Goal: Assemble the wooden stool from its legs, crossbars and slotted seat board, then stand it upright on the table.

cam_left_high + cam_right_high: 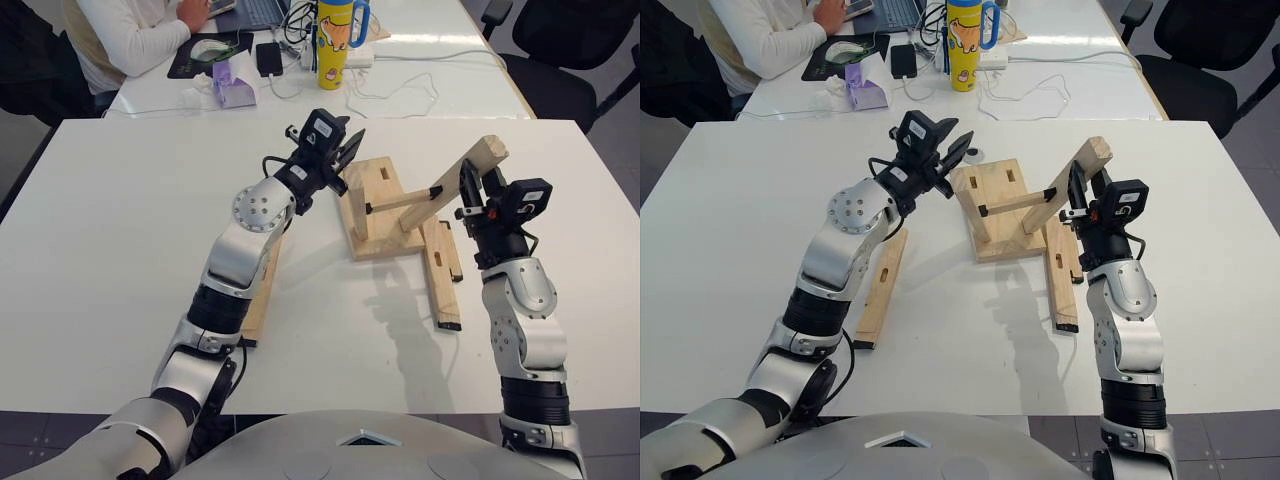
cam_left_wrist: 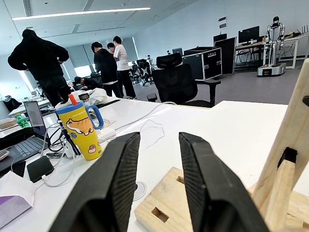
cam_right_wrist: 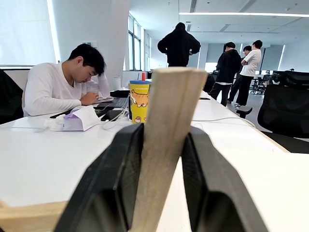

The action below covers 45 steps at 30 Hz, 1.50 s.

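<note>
The white table (image 1: 110,250) bears all the parts. Nearest lie two loose wooden pieces, both flat. One (image 1: 878,292) is left of the seat board and partly covered by the left arm (image 1: 240,255). The other (image 1: 441,272) lies just beside the seat board's near right corner.

The seat board (image 1: 388,190) lies flat, with two slots showing. A short leg (image 1: 357,212) stands on it, joined by one crossbar (image 1: 398,203) to a tilted leg (image 1: 478,158) rising over the board's right edge. How that leg's foot meets the board is hard to make out.

The right gripper (image 1: 481,192) is clamped on the tilted leg, a finger tight against each side. The left gripper (image 1: 347,150) hangs over the board's far left corner, fingers apart and empty.

Beyond the board, a second table (image 1: 440,60) holds one yellow mug (image 1: 338,40) and cables (image 1: 392,100). Black office chairs (image 1: 560,30), cut off by the frame, stand by it.
</note>
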Motion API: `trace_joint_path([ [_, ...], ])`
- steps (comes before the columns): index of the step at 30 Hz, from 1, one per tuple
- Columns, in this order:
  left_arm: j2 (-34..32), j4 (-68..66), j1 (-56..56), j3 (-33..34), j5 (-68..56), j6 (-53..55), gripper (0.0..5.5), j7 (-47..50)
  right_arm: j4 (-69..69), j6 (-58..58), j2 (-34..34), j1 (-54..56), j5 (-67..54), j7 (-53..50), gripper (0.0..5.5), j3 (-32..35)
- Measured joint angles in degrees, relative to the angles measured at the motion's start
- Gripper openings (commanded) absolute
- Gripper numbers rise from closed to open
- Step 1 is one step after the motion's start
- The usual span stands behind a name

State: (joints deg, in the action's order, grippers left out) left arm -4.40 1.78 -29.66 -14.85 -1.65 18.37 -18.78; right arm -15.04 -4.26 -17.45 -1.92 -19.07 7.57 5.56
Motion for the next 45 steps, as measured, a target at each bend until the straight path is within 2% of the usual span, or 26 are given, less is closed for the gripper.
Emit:
trace_joint_path([
  [6,0.53,-5.08,-4.56,-0.38,2.21,-1.03,1.48,-0.76,-0.79,-1.19,-1.19,-0.35,0.49,-1.75,1.11,-0.68],
  [17,0.53,-10.33,-6.57,0.96,4.07,-5.51,1.48,-1.8,-2.72,-8.37,-4.57,4.22,0.67,-2.76,1.11,-1.34],
  [26,1.37,-13.78,-8.98,1.31,4.34,-5.84,1.48,-1.78,2.49,-9.5,-6.92,7.27,-3.03,-2.23,1.11,-1.87],
  [32,2.56,-13.81,-9.08,1.06,4.42,-5.83,1.48,-2.15,4.89,-3.3,-7.51,4.32,-6.3,-1.37,1.12,-1.88],
  [39,3.11,-13.71,-9.08,0.83,4.42,-5.82,1.48,-3.21,5.08,-2.96,-9.68,2.54,-12.77,-0.03,1.12,-1.7],
  [45,3.14,-13.05,-9.08,0.79,4.42,-5.19,1.48,-3.91,7.49,0.68,-7.96,1.85,-14.12,1.78,1.09,-1.7],
])
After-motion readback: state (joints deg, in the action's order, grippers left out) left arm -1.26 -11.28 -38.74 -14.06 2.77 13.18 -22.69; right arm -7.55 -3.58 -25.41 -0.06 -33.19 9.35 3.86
